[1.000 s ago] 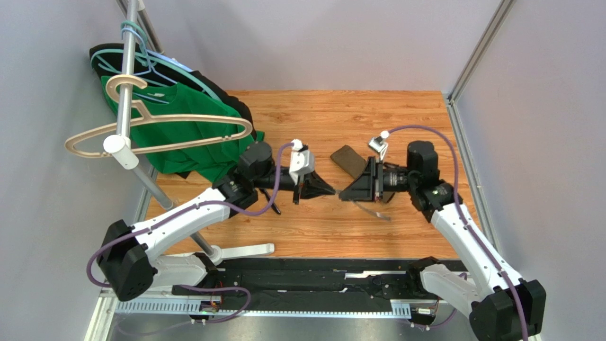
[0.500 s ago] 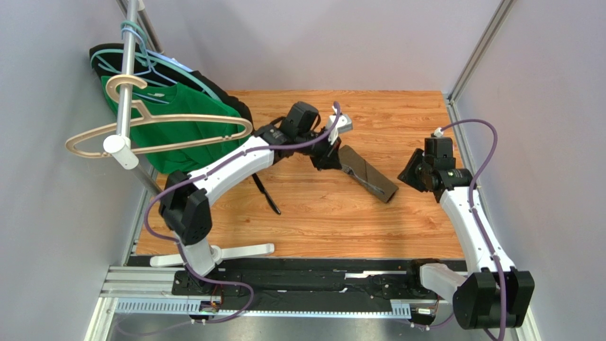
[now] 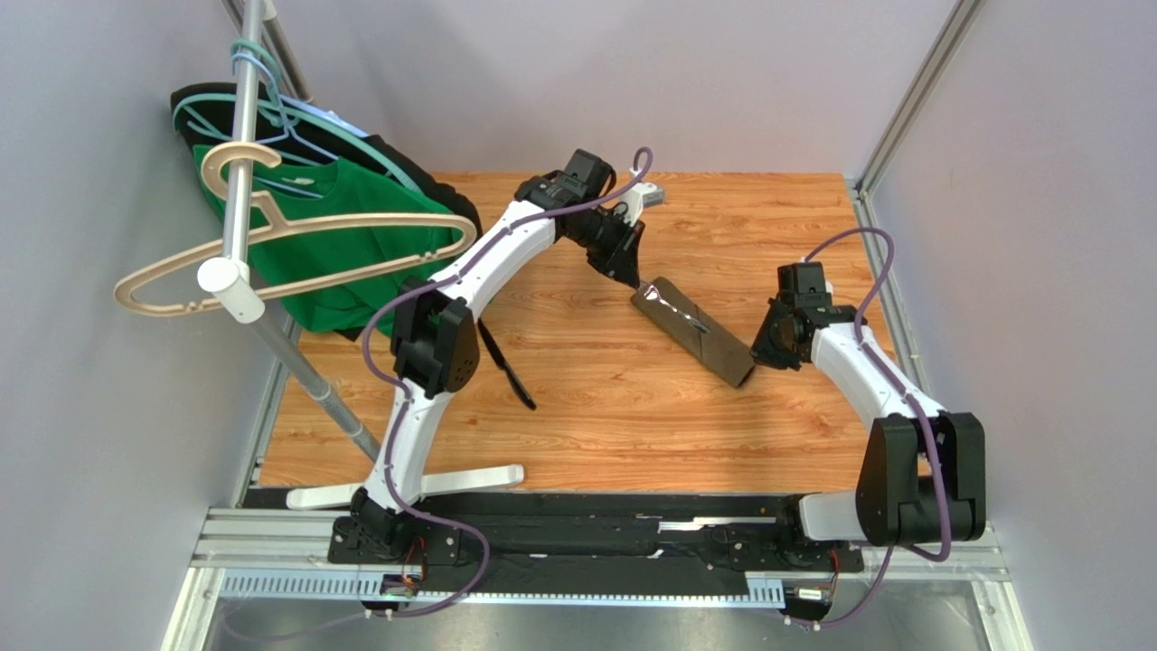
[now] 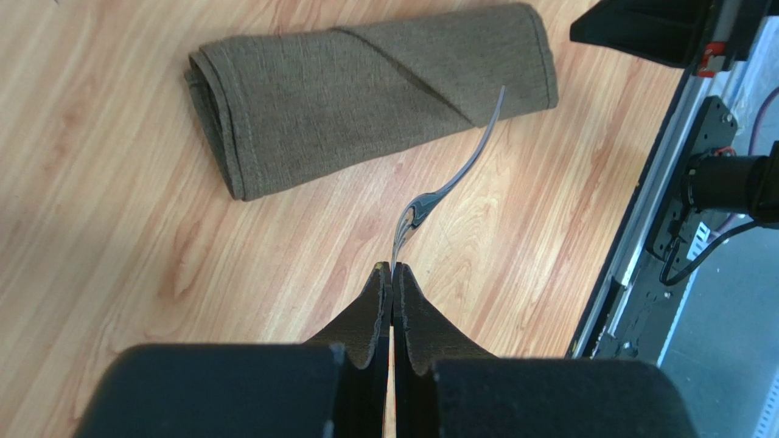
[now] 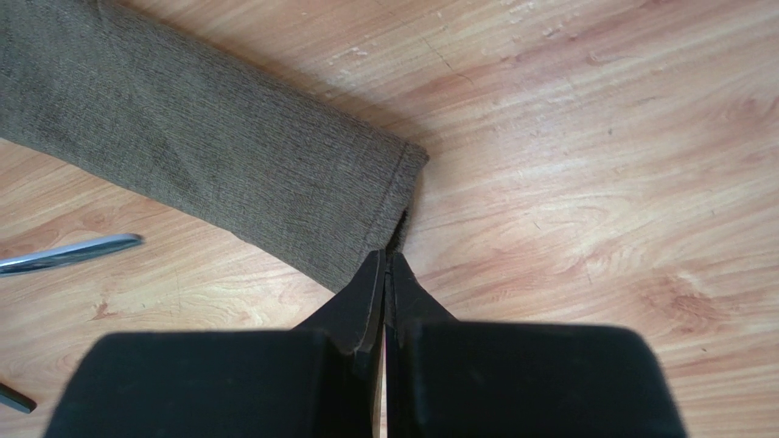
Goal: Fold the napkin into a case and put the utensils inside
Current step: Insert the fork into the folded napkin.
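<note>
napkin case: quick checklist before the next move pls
1. Cloth folded into a case: ok, a narrow pouch with a diagonal flap.
2. Left gripper shut on a silvery utensil: ok, pinched at its end.
3. Utensil tip at the flap: ok. Actually inside the pocket: cannot tell.
4. Right gripper gripping the case's end corner: cannot tell. Its fingers are shut right at the corner.
5. Second utensil in the case: not ok, it lies on the table beside it.

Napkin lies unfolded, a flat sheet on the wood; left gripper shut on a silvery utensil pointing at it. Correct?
No: the napkin is folded into a narrow pouch, per the left wrist view. The left gripper is shut on the utensil.
</note>
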Motion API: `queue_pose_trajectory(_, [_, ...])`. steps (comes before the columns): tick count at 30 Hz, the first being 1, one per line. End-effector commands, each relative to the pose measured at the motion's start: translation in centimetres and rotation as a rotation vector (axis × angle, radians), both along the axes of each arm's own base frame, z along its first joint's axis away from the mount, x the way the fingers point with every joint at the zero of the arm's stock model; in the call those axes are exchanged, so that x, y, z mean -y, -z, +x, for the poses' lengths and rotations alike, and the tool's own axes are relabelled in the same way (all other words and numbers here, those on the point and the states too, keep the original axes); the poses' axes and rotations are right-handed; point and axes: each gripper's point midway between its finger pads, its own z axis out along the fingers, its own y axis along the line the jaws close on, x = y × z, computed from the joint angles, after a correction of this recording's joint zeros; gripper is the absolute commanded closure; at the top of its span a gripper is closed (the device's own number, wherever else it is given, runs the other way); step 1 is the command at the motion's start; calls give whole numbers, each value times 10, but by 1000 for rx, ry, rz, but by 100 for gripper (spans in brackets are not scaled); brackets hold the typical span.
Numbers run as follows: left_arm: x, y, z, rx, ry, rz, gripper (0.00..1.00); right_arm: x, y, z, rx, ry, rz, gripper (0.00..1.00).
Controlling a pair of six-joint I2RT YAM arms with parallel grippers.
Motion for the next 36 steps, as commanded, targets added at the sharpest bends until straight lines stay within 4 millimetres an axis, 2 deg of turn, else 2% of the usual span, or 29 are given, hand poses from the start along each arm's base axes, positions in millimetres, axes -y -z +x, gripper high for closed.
queue_pose_trajectory(1, [-2,-10,0,11,18,3,100,-6,-10,27,89,-25,-1,100])
queue_pose_trajectory(8, [-6,11,14,-6,14,16,100,-13,4,35,56,-56,12,100])
queue_pose_trajectory(10, [-6,9,18,-4,11,7,100,-14,9,36,50,-60,12,100])
queue_pose_trajectory(17, [-6,28,30,-8,-16,32,100,-6,22,34,20,-51,-30,100])
queue_pose_trajectory(21, [-6,29,35,0,-19,26,100,-3,27,33,7,-65,-51,100])
queue_pose_trajectory(27, [-9,39,40,-38,-37,21,100,-2,31,35,19,-106,-86,100])
queue_pose_trajectory(36, [4,43,41,-171,-63,-73,100,-5,30,38,26,-141,-115,100])
